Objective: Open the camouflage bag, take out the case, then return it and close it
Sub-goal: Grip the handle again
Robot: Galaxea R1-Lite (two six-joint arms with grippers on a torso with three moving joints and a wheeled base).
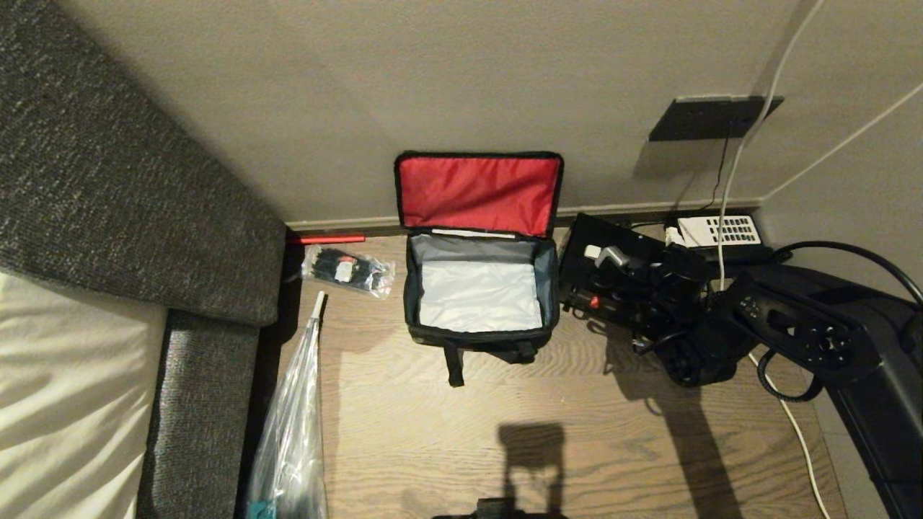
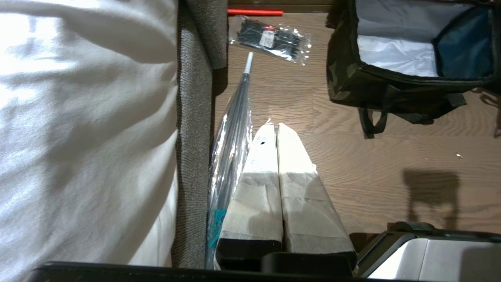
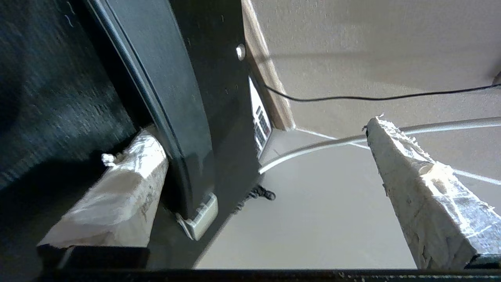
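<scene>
The camouflage bag [image 1: 479,339] stands open on the wood floor, its red-lined lid [image 1: 479,193] leaning back against the wall. Its silvery inside [image 1: 479,295] holds nothing; it also shows in the left wrist view [image 2: 395,55]. The black case [image 1: 580,277] is out of the bag, just right of it by the wall, partly hidden by my right arm. My right gripper [image 1: 606,254] is open wide at the case. In the right wrist view one taped finger [image 3: 129,176] is beside the case [image 3: 172,90] and the other [image 3: 411,176] stands far off. My left gripper [image 2: 276,126] is shut and empty, parked low.
A white power strip with black sockets and a white cable [image 1: 728,187] lie behind my right arm. A clear packet of black ties [image 1: 348,270], a red stick [image 1: 328,238] and a plastic-wrapped umbrella [image 1: 296,404] sit left of the bag, beside a grey-edged bed [image 1: 209,375].
</scene>
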